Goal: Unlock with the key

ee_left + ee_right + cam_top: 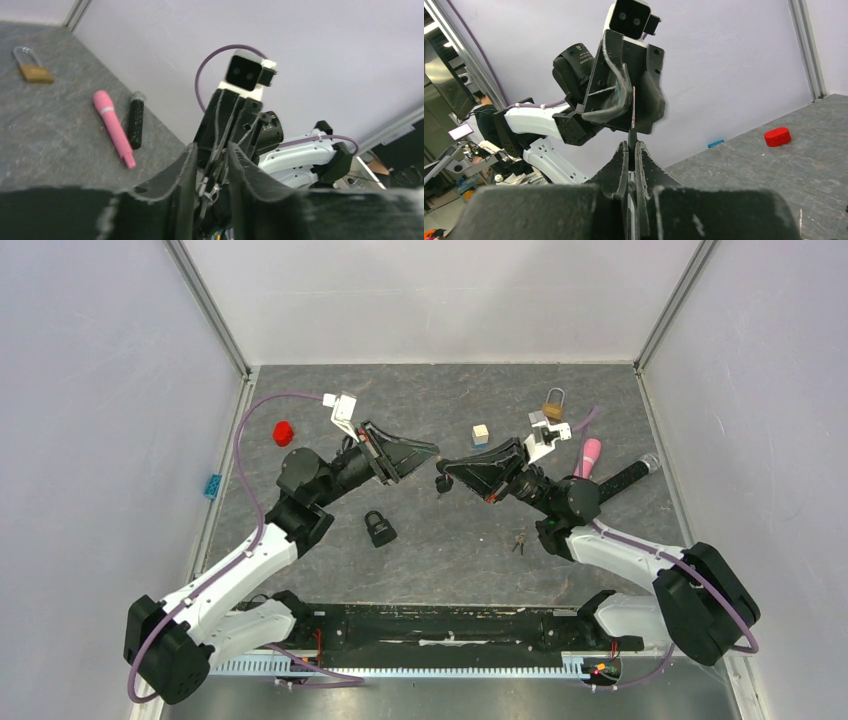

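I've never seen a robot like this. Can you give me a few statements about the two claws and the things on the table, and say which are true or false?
1. The black padlock lies on the table, with no claw on it. True.
2. The right gripper is wide open. False: its fingers are shut on a thin key, held up off the table.
3. The red object lies further left than the black padlock. True.
4. The brass padlock hangs from the left claw. False: it lies on the table at the far right.
5. The pink cylinder and the black cylinder lie side by side. True.
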Available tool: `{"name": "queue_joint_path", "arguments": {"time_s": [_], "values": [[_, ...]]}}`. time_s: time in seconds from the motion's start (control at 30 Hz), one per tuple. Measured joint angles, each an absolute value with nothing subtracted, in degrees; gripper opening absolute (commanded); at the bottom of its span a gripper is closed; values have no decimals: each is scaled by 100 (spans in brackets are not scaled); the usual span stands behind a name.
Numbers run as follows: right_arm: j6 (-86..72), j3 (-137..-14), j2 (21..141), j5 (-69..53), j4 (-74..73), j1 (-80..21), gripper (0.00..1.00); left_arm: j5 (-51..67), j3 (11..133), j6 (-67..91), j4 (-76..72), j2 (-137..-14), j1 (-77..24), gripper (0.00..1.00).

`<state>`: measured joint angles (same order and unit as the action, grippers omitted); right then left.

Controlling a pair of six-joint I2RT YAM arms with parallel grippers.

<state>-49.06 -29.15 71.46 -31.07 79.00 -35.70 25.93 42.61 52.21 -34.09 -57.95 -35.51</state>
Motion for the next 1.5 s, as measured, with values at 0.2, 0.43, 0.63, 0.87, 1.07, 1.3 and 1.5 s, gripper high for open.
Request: {"name": "queue_joint_path", "arguments": {"time_s": [0.2,0.43,0.63,0.87,1.07,1.3,1.5], "values": [[-4650,-2722,6963,-3076,7649,-3509,0,1881,4665,4650,-1323,-5494,-3551,98],[-4233,-2351,6670,-3015,7057,-3489,0,694,5662,4086,1584,-5448,-3559,99],[-3715,-2064,6309,-2790,6261,-3485,0,-349,6086,4060,3686,-6165,-3559,96],[-3168,-1968,6071,-2502,5345,-3485,0,-873,6025,4230,4939,-7365,-3559,96],[-2993,-1789,5964,-2427,5116,-3485,0,-908,5975,4460,4923,-8047,-3557,100],[-2926,-1656,5929,-2434,5043,-3485,0,-998,5977,4805,4825,-9074,-3527,100],[-2884,-1562,5878,-2482,4991,-3485,0,-1039,5975,5074,4644,-9408,-3470,98]]}}
